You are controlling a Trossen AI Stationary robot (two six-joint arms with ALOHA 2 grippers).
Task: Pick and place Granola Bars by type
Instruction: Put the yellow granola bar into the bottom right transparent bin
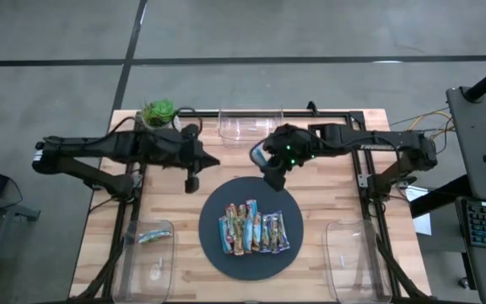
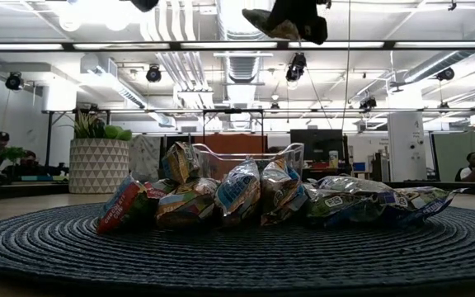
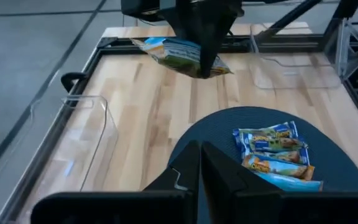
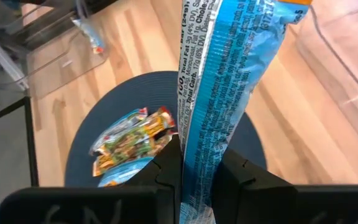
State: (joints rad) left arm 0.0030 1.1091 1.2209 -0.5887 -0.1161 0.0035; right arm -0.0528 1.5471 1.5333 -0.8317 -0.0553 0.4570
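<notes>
High view: your right gripper (image 1: 274, 179) hangs above the mat's (image 1: 213, 245) far edge, near the far bin (image 1: 251, 123); carry there. Right wrist view: jaws pinch a blue granola bar (image 4: 213, 81); release low. Left wrist view: left gripper (image 3: 199, 163) closed, empty; remaining bars (image 3: 273, 155) on mat.

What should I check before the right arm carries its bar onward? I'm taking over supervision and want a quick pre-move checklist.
1. Right gripper shut on the blue granola bar: ok.
2. Held bar lifted clear of the round mat: ok.
3. Left gripper shut, empty, over the table left of the mat: ok.
4. Right bin has room: ok, nothing visible inside.
5. Left bin already holds one bar: ok.
6. Which bin suits this bar's type: cannot tell.
7. Remaining bars lie together on the mat: ok.
</notes>
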